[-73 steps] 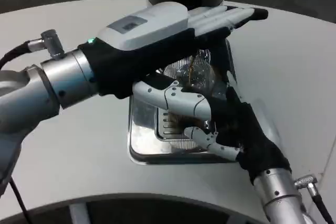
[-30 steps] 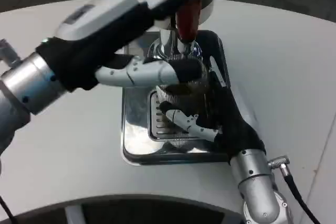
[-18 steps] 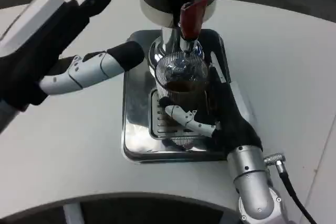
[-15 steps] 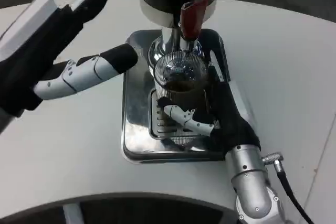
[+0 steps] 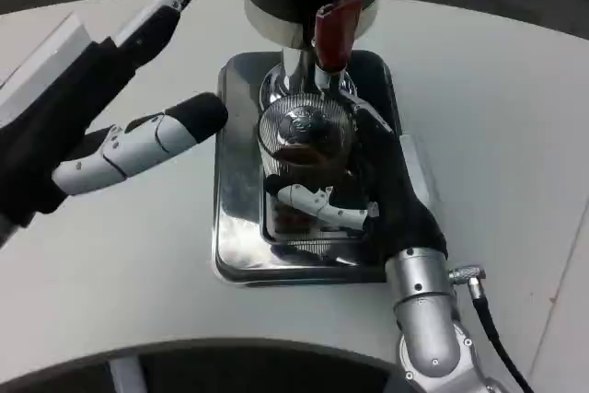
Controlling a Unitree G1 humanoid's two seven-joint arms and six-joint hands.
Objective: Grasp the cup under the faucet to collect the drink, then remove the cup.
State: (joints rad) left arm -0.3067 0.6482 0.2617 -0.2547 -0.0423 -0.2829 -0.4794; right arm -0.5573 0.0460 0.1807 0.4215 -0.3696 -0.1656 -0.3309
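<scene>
Under faucet (image 5: pixel 327 39), right hand (image 5: pixel 382 186) apparently gripping cup (image 5: pixel 304 140)

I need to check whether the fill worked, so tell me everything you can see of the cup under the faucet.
The cup is clear and ribbed, glass or plastic by its look, standing upright on the steel drip tray directly below the faucet's red lever. A dark brown drink shows in its lower part; the exact level is hard to judge. The right hand grips it, fingers wrapped around its front and right side. The left hand is apart from it.

Right hand (image 5: pixel 382 195) grips; left hand (image 5: pixel 87 117) spread, raised.
</scene>
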